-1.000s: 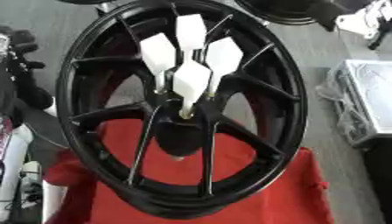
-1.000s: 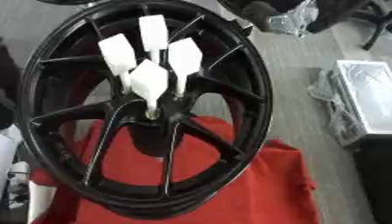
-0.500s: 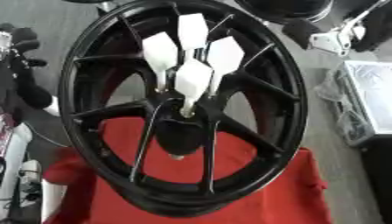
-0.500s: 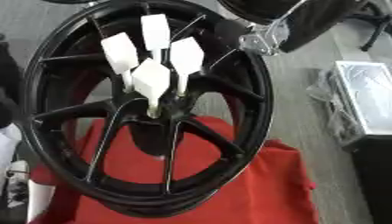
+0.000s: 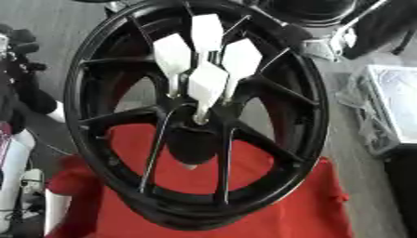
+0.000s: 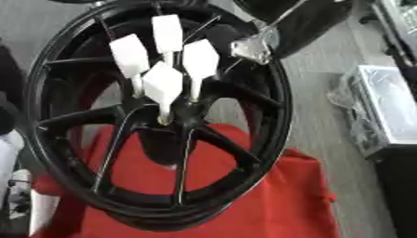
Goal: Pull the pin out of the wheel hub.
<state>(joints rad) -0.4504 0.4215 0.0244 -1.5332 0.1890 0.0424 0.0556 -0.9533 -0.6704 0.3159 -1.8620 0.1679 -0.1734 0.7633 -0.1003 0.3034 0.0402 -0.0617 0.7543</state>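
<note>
A black spoked wheel [image 5: 318, 111] stands tilted on a red cloth [image 5: 285, 204]. Several white pins with blocky cube-like heads stick out of its hub [image 5: 199, 128]: the nearest pin [image 5: 206, 83] in front, the others [image 5: 172, 56] [image 5: 206, 30] [image 5: 242, 58] behind it. My right arm, black with a silver bracket, comes in from the upper right. Its hand end [image 6: 254, 47] hovers by the wheel's upper right rim, just right of the pins and not touching them. The fingers are not distinguishable. My left hand shows at the left edge.
A clear box with crumpled plastic [image 6: 391, 107] lies on the grey floor to the right. Dark equipment [image 5: 16, 51] and something white [image 5: 16, 162] crowd the left edge. A dark object [image 5: 309, 9] sits behind the wheel's top.
My right arm has come down from the upper right corner to the wheel's upper right rim. The wheel and its pins have stayed put.
</note>
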